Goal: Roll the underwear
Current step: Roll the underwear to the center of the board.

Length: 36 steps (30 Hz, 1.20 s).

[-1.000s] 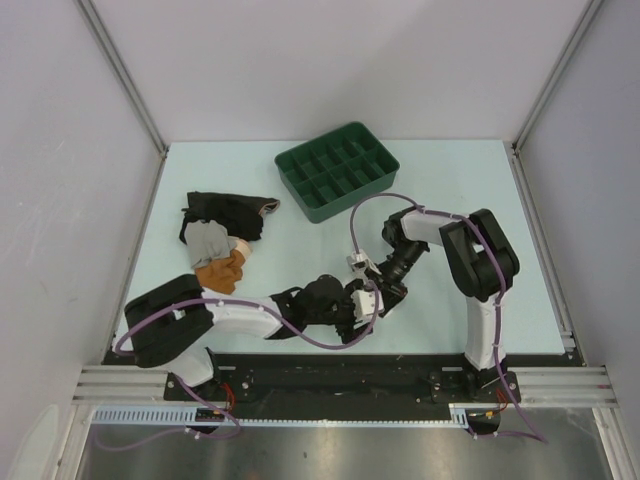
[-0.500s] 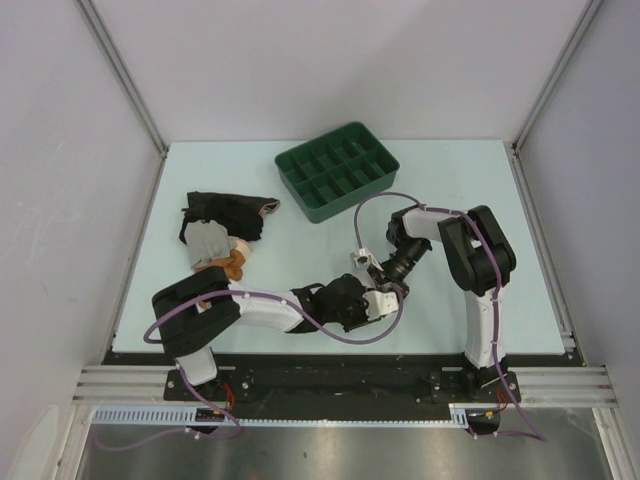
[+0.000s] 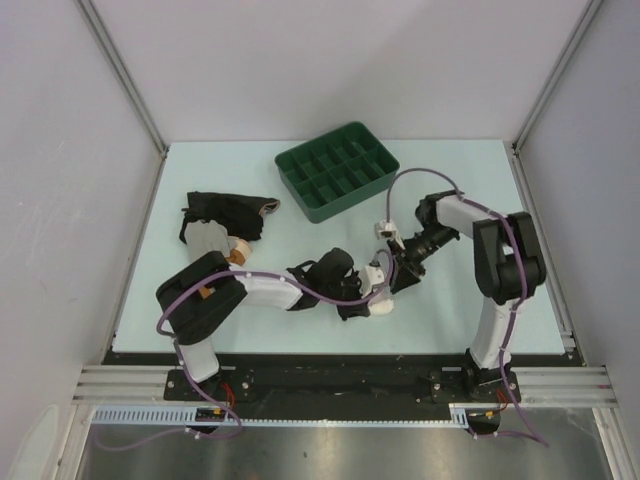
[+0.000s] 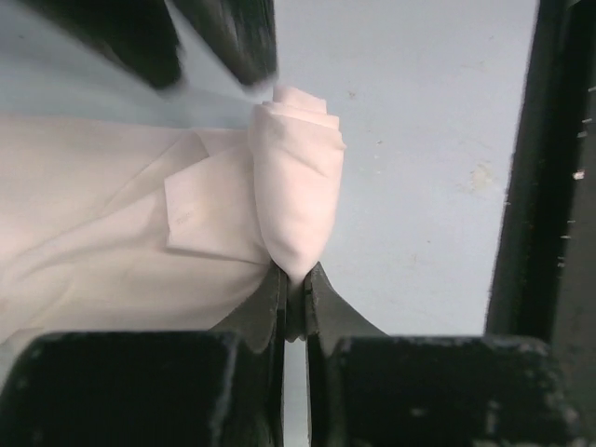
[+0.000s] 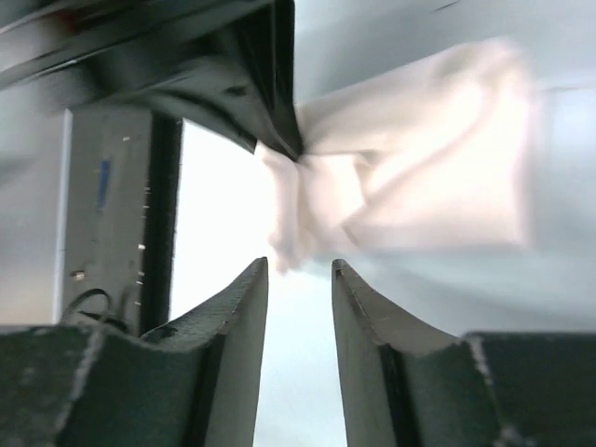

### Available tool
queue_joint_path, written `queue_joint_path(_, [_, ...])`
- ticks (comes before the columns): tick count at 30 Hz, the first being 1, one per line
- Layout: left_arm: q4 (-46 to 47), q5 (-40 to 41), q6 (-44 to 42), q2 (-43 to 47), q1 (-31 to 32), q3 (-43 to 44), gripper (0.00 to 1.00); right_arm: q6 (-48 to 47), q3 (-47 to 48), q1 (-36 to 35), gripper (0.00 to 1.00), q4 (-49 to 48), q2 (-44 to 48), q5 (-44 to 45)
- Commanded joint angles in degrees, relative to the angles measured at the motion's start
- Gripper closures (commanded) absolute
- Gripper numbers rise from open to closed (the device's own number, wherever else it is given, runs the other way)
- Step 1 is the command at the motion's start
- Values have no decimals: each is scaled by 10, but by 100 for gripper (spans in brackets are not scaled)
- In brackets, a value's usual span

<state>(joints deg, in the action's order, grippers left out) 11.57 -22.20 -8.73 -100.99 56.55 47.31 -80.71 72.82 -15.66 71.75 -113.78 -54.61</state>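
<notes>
The underwear (image 4: 140,233) is a cream cloth lying flat on the table, with one edge wound into a short tight roll (image 4: 296,177). My left gripper (image 4: 295,279) is shut on the near tip of that roll. In the right wrist view the underwear (image 5: 419,168) lies just beyond my right gripper (image 5: 300,268), which is open with nothing between its fingers. The left gripper's dark fingers (image 5: 265,102) pinch the cloth's corner there. From above, the left gripper (image 3: 383,288) and the right gripper (image 3: 405,272) meet at the table's front middle and hide most of the cloth.
A green compartment tray (image 3: 337,170) stands at the back centre. A heap with a black garment (image 3: 225,213), a grey piece (image 3: 208,238) and an orange-brown garment (image 3: 235,256) lies at the left. The black front rail (image 4: 559,186) runs close beside the roll.
My left gripper has moved down and shut on the roll's end. My right gripper has opened, let go of the cloth and moved up and toward the back of the table.
</notes>
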Motion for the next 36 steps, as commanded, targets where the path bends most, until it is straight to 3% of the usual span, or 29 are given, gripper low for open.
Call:
queue_joint_path(1, [-25,-151,67,-46,-50,20,100,-78,13,45,60,8,101,-39])
queue_joint_path(3, [-25,-192,84,-69,-73,27,100,-179,-6,49,58,40,130,-47])
queue_joint_path(7, [-35,-238,123,-107,-101,49,100,-325,-81,33,43,33,208,-48])
queue_joint_path(11, [-39,-258,164,-137,-132,57,98,-256,-158,-39,39,-117,288,9])
queue_joint_path(16, [-44,-270,170,-157,-148,69,97,-161,-234,-126,37,-313,321,127])
queue_joint_path(23, [-35,-283,187,-180,-160,82,97,-139,-301,-178,39,-438,305,239])
queue_joint_path(28, [3,-275,209,-174,-167,70,94,-128,-324,-193,48,-469,277,278])
queue_joint_path(33, [90,-246,253,-120,-167,19,71,-101,-324,-198,64,-491,246,299])
queue_joint_path(36, [144,-218,269,-50,-169,-26,59,-96,-301,-196,76,-456,228,282])
